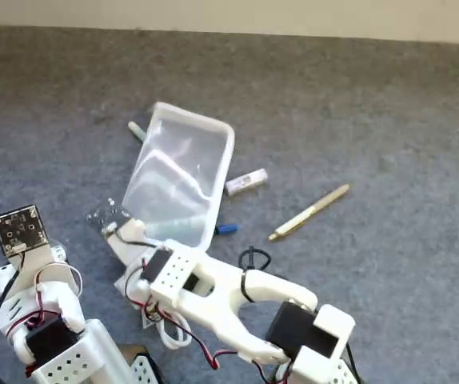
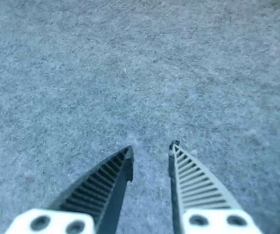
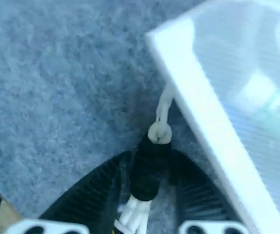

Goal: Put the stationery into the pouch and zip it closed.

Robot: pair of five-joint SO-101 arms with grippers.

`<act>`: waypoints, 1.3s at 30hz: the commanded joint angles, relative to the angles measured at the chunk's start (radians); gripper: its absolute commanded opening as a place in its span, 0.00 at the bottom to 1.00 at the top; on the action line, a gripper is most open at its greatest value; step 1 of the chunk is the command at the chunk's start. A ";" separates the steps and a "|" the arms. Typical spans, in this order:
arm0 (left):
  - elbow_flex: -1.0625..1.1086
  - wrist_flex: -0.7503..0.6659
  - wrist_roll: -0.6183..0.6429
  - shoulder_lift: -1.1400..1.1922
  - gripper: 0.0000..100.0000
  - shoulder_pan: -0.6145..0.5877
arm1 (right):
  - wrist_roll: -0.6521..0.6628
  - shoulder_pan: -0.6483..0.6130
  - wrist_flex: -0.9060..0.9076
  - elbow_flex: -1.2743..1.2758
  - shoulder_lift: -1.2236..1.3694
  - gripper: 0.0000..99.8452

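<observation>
The translucent pouch (image 1: 181, 180) lies flat in the middle of the grey carpet, with a pale green item (image 3: 264, 97) showing through its wall. At the pouch's near left corner my right gripper (image 1: 116, 226) is closing on the black zipper pull (image 3: 150, 165), which has a white bead and cord running to the pouch's edge (image 3: 203, 122). A gold pen (image 1: 309, 212) and a white stick (image 1: 246, 182) lie to the right of the pouch. A green-tipped pen (image 1: 137, 130) pokes out at its far left corner. My left gripper (image 2: 150, 151) hangs open over bare carpet.
A blue tip (image 1: 226, 230) sticks out beside the pouch's near edge. The left arm's base (image 1: 45, 320) stands at the near left. A pale wall (image 1: 229, 12) borders the carpet's far side. Open carpet spreads to the right (image 1: 405, 120).
</observation>
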 commanded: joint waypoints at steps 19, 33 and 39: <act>-0.084 0.069 0.008 -0.004 0.22 0.133 | 0.083 0.145 0.237 -0.002 -0.357 0.00; -0.314 0.216 -0.028 0.001 0.28 0.473 | 0.150 0.286 0.237 0.217 -0.768 0.00; -0.311 0.216 -0.021 0.001 0.28 0.575 | 0.186 0.332 0.237 0.255 -0.862 0.00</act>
